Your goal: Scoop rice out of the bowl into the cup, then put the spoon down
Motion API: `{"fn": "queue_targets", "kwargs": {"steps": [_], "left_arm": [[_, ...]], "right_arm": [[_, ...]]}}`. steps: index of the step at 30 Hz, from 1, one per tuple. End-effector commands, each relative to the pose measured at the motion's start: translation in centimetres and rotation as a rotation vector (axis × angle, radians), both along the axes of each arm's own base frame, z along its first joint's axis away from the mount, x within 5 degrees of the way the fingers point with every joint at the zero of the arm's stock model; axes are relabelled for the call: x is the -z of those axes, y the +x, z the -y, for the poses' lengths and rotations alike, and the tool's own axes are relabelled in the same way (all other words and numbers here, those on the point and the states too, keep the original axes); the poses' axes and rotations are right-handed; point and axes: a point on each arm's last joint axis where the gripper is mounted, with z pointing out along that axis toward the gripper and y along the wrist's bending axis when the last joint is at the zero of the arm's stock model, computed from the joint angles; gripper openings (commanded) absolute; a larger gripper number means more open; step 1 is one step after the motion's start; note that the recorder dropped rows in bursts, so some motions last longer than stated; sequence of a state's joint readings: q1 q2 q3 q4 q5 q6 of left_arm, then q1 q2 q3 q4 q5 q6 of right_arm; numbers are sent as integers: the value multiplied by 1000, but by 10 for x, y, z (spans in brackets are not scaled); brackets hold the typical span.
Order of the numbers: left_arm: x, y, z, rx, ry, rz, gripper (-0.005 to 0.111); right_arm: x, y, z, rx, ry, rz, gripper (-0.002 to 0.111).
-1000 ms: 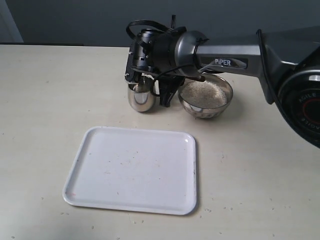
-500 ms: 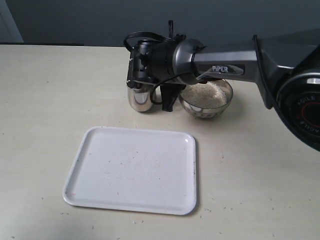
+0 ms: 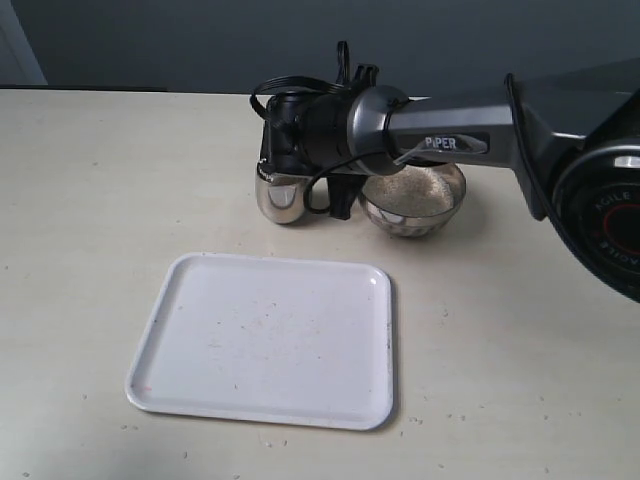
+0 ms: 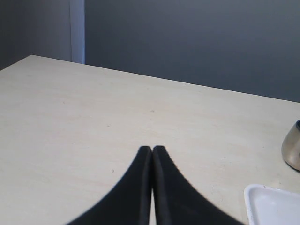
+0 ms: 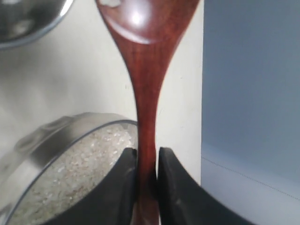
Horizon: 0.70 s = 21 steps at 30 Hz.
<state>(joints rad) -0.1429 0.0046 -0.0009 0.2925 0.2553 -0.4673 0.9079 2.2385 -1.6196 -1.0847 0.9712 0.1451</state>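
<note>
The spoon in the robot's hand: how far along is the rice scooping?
Done: the right hand grips the spoon by its handle. In hand: the spoon's scoop end is near the cup and looks almost empty, so a load may have been tipped; the cup's inside is hidden. Left: the bowl holds plenty of rice, and the spoon is not yet set down.

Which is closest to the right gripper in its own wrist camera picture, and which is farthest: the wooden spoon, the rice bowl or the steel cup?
1. The spoon: its handle is clamped in the right gripper.
2. The bowl: its rim lies right beside the gripper.
3. The cup: out by the spoon's far end, farthest.
</note>
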Motion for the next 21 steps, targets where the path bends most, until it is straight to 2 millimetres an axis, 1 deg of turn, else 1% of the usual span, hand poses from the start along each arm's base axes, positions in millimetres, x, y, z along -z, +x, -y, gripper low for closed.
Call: {"fn": "queue_targets", "kwargs": {"steps": [1, 5, 13, 21], "left_arm": [[-1, 0, 0, 0, -1, 11, 1], [-1, 0, 0, 0, -1, 11, 1], [-1, 0, 0, 0, -1, 11, 1], [-1, 0, 0, 0, -1, 11, 1]], "right_arm": [[-8, 2, 0, -10, 6, 53, -1], [-8, 2, 0, -5, 12, 55, -1], [-9, -4, -9, -30, 30, 73, -1], [-1, -7, -4, -34, 6, 88, -1]]}}
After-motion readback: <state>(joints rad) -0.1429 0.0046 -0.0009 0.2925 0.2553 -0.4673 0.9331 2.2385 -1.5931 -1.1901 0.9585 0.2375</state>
